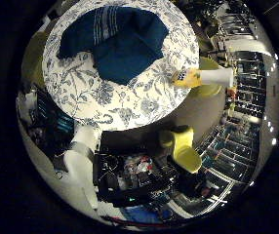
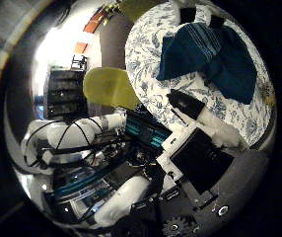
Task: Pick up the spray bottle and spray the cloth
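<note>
A blue cloth [image 1: 115, 41] lies crumpled on a round table with a floral tablecloth [image 1: 110, 97]. A yellow spray bottle with a white top [image 1: 200, 76] is at the table's edge, away from the cloth. The little finger side palm view shows table, cloth and bottle small and far off, so the hand is well above them. In the thumb side palm view the cloth [image 2: 208, 54] lies on the same table, and my hand [image 2: 202, 133] shows as white and black fingers [image 2: 195, 111] reaching out fairly straight, holding nothing.
A yellow chair [image 1: 183, 146] stands by the table on the bottle's side, and another yellow chair [image 2: 111, 87] stands by it in the thumb side view. Shelving racks [image 1: 242, 88] line the room's side. The white arm [image 2: 72, 133] is beside the table.
</note>
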Available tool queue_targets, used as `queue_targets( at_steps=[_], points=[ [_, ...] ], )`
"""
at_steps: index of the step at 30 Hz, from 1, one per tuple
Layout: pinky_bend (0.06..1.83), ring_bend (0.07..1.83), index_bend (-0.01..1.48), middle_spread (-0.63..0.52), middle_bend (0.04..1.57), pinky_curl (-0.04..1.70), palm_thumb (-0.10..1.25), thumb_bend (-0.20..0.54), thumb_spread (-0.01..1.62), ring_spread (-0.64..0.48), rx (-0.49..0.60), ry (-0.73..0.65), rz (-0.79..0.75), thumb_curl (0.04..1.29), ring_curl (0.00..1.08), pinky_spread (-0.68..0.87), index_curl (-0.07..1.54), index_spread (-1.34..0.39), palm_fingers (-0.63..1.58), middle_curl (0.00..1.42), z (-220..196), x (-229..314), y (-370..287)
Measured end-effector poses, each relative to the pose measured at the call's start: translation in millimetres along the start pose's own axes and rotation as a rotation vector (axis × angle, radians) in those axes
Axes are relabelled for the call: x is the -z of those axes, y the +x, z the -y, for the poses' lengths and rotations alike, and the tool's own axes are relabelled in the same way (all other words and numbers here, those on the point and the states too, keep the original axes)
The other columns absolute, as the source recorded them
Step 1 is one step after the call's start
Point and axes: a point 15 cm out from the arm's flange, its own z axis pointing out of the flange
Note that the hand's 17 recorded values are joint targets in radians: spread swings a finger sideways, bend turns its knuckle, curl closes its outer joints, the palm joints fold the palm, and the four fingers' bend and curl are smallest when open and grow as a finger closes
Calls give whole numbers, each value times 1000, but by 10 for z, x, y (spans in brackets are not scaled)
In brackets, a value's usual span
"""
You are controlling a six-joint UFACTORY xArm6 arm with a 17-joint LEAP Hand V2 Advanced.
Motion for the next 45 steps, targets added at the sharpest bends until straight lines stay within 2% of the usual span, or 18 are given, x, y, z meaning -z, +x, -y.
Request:
queue_targets(
  at_steps=[8, 11, 18, 26, 33, 40, 45],
  points=[
    [305, 549, 195, -85, 435, 586, 784, -24, 1029, -13, -132, 57, 15, 411, 278, 210, 433, -379, 502, 387, -99, 118, 339],
    [306, 562, 185, -96, 451, 579, 766, -23, 1047, -18, -190, 122, 56, 403, 276, 203, 426, -380, 520, 393, -90, 202, 461],
    [349, 639, 181, -103, 477, 584, 616, -32, 1113, -42, -363, 380, 231, 348, 290, 165, 402, -373, 537, 402, -18, 464, 731],
    [387, 723, 184, -111, 549, 588, 567, -23, 1116, -76, -498, 664, 282, 328, 303, 141, 392, -358, 551, 425, -129, 793, 1261],
    [415, 764, 195, -136, 599, 600, 570, -21, 1112, -100, -609, 855, 310, 324, 311, 124, 406, -356, 544, 442, -419, 926, 1767],
    [458, 794, 187, -136, 619, 610, 576, -23, 1101, -102, -737, 922, 415, 324, 316, 121, 412, -333, 503, 452, -903, 688, 2175],
    [456, 784, 188, -118, 618, 608, 583, -21, 1092, -67, -730, 957, 502, 324, 316, 169, 413, -310, 396, 454, -1166, 469, 2420]
  ],
)
